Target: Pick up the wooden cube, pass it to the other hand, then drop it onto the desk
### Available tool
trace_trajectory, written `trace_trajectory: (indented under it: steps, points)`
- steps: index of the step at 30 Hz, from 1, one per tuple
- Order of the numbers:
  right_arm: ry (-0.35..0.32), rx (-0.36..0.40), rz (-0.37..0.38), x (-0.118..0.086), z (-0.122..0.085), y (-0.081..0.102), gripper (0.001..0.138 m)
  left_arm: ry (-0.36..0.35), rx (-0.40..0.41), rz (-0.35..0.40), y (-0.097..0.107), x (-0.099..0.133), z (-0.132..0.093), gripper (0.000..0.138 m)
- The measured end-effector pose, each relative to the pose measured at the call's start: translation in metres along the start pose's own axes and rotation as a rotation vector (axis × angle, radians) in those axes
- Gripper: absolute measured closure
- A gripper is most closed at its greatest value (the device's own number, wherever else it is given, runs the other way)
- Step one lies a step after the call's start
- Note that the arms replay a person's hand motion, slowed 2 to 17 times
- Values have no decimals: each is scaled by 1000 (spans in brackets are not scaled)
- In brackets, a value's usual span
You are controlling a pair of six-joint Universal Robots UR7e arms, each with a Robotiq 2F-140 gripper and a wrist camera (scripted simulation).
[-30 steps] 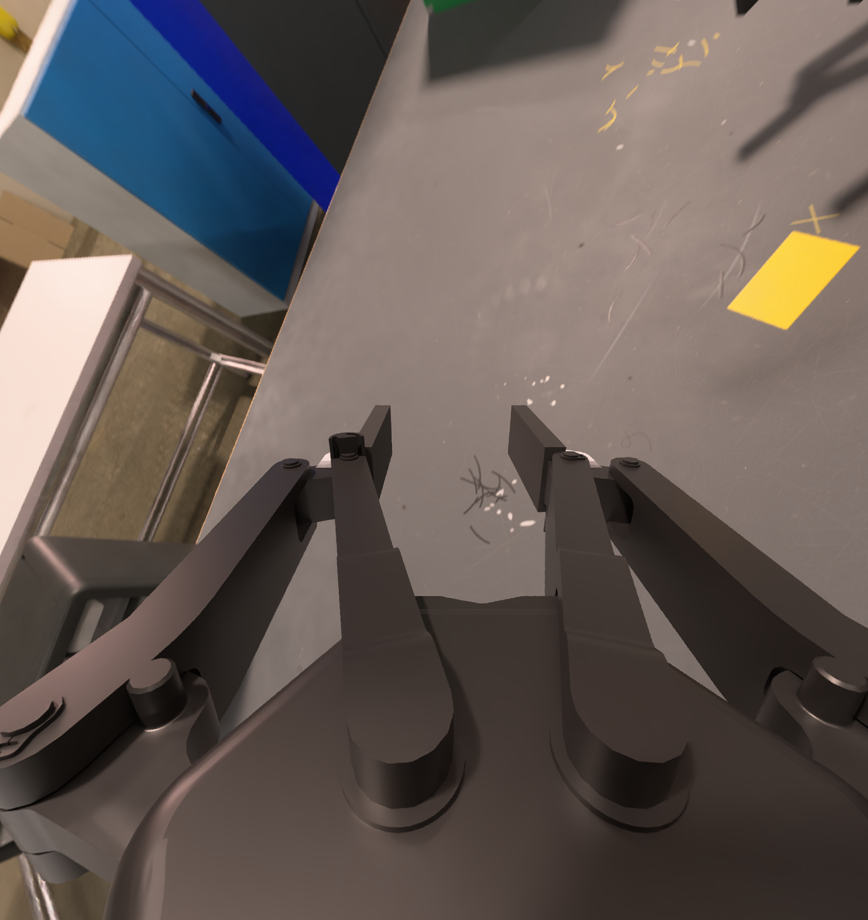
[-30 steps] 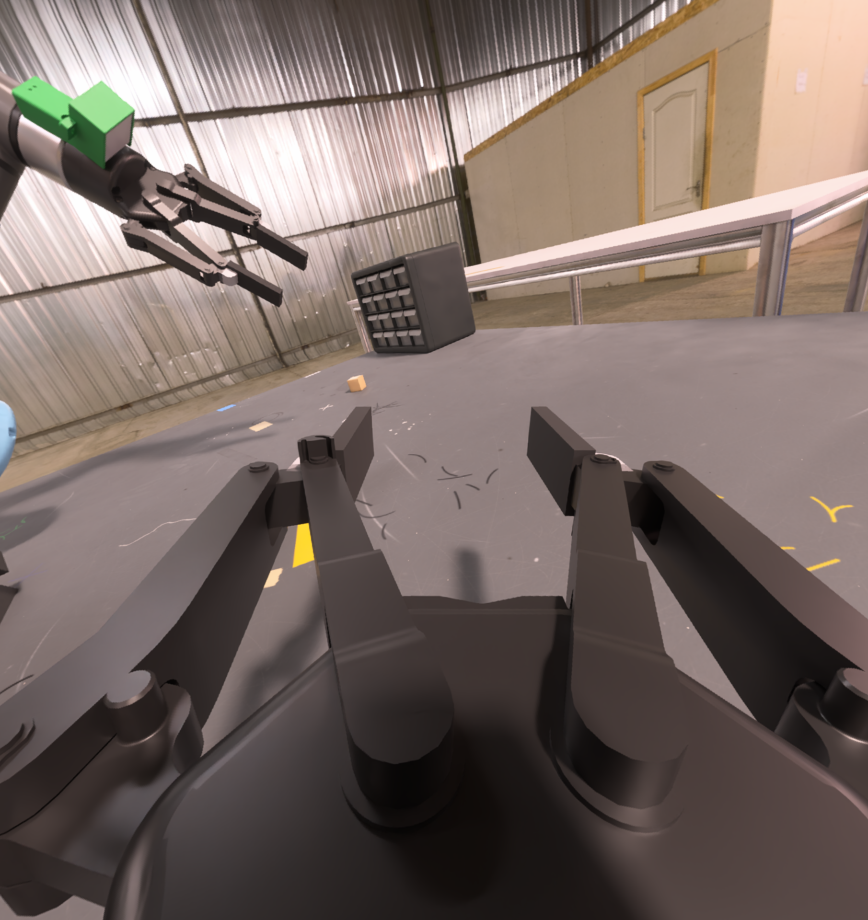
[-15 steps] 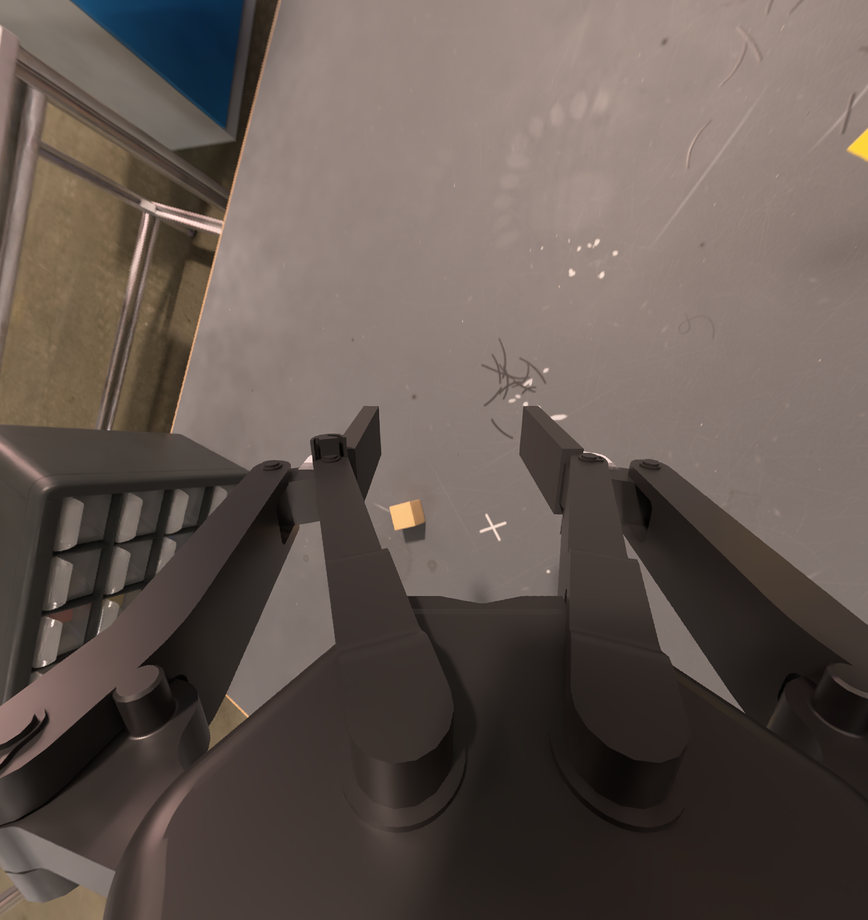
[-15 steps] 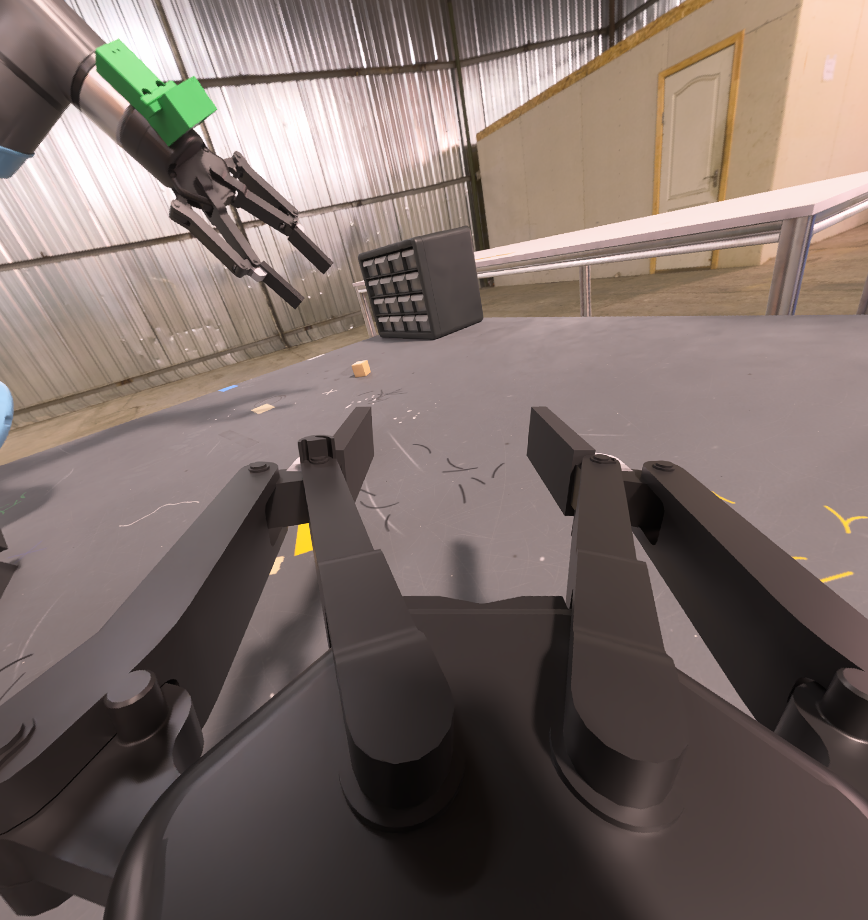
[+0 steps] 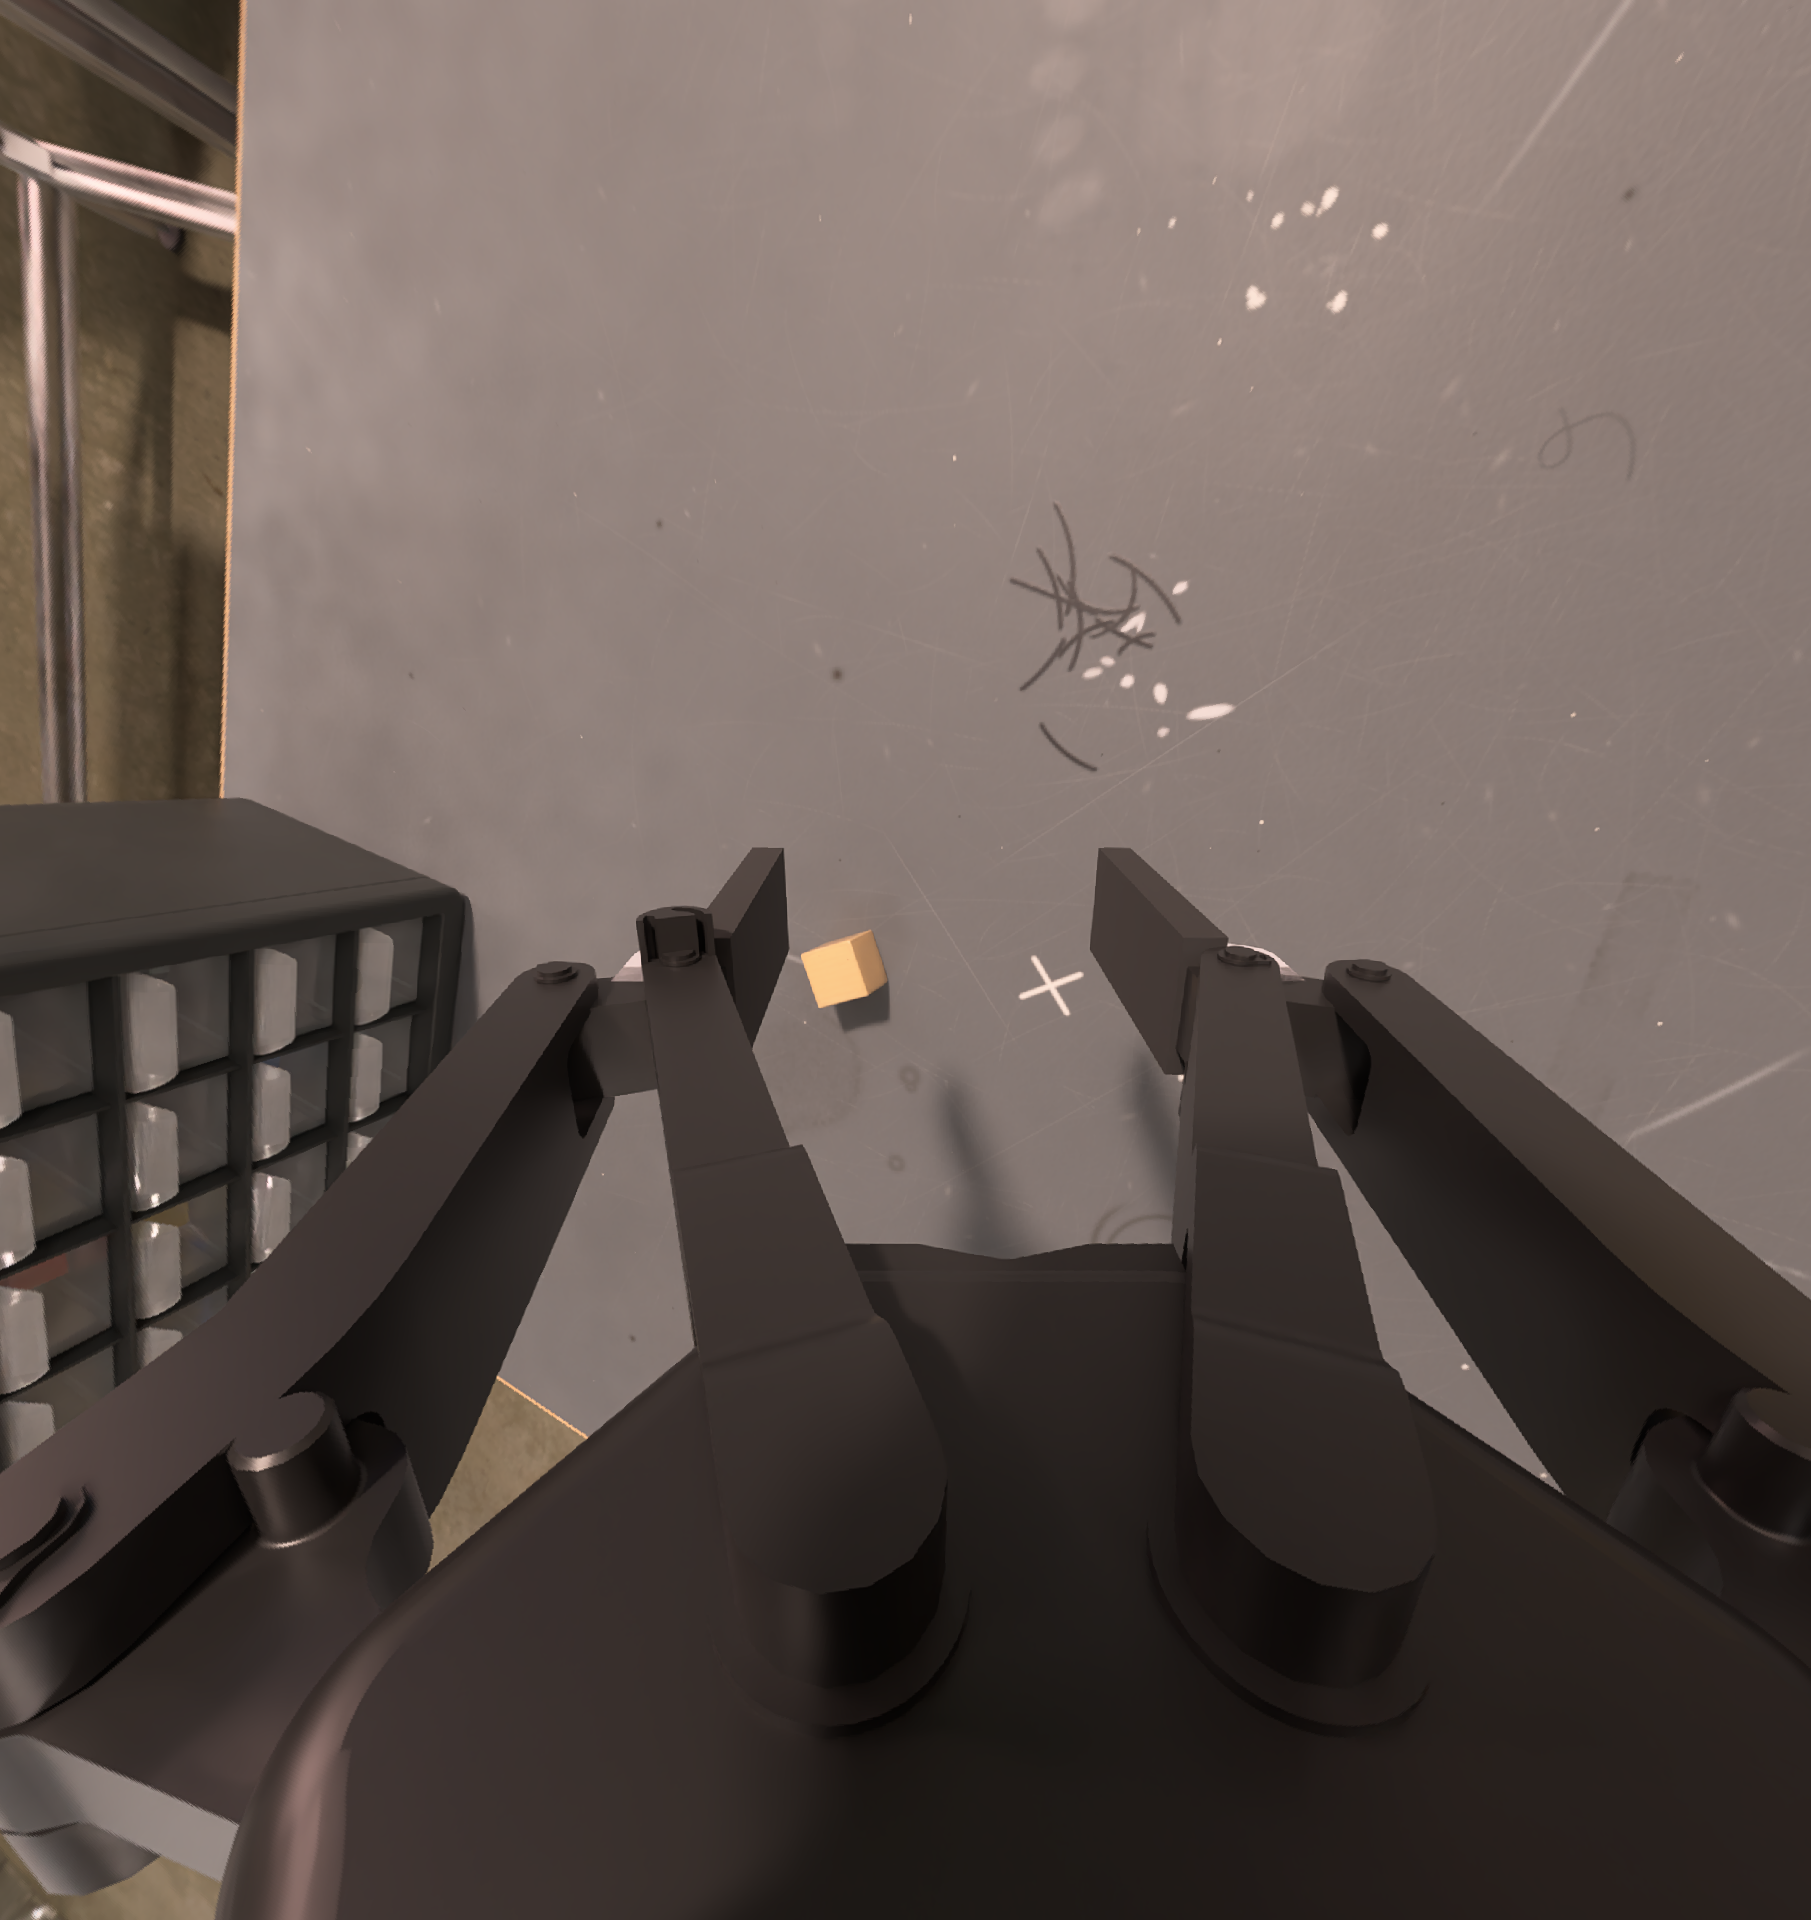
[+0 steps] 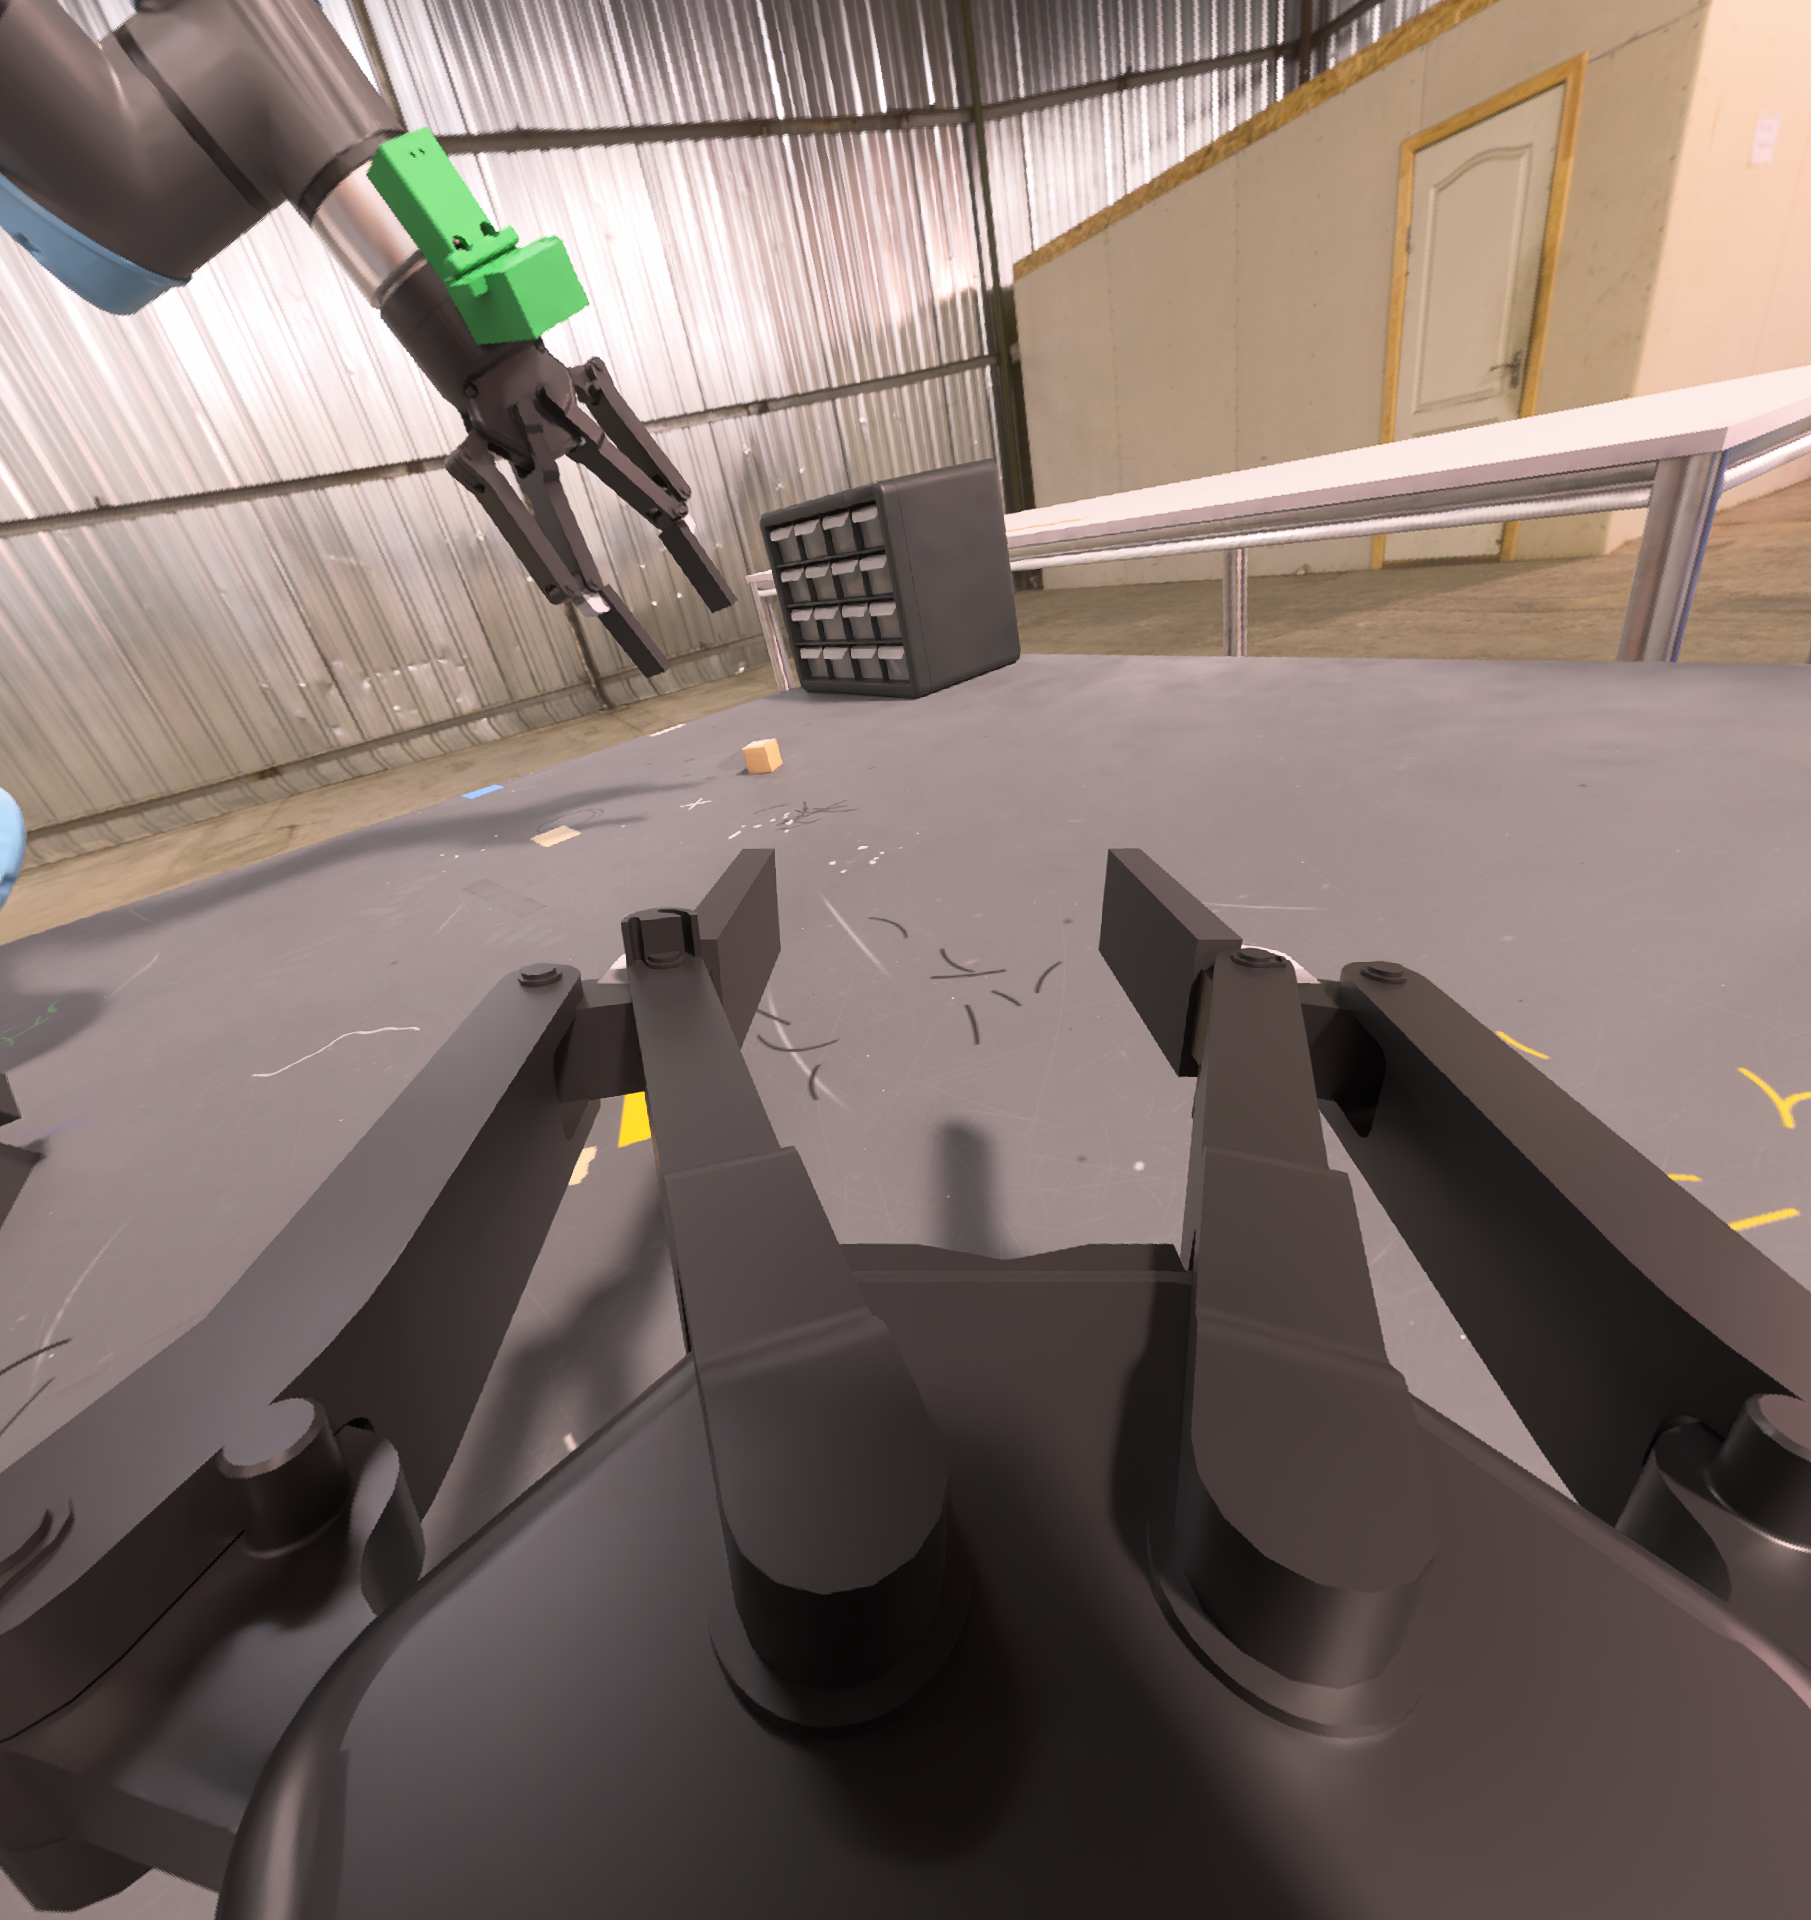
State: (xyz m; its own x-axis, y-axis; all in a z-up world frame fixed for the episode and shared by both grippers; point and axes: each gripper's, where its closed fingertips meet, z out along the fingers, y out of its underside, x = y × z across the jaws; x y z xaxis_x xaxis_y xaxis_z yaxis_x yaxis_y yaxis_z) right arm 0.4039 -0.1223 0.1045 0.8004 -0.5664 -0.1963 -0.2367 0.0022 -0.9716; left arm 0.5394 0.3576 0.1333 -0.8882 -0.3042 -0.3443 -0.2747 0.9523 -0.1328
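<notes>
You're on the approach. Your left gripper point(image 5: 937, 914) hangs above the surface point(image 5: 1296, 468), fingers spread and empty; the wooden cube point(image 5: 845, 968) lies just inside its left finger. Centre, then descend. Your right gripper point(image 6: 940, 914) waits, fingers spread, empty.

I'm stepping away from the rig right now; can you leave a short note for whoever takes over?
Left gripper: jaws open, empty, up in the air above the desk, pointing down at the wooden cube.
Right gripper: jaws open, empty, low over the desk, far from the cube.
Cube: resting on the desk near the drawer cabinet, just inside the left gripper's left finger in its wrist view, off centre.
Done: nothing gripped yet.
Left: centre over the cube, descend, grip, lift, pass to the right gripper, drop on the desk.
</notes>
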Motion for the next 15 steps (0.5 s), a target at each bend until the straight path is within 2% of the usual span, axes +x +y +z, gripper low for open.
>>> trace_trajectory:
  steps: [15]
  points:
    - [-4,2,11,1,0,1,57,54,-140,-30,23,-10,37,61]
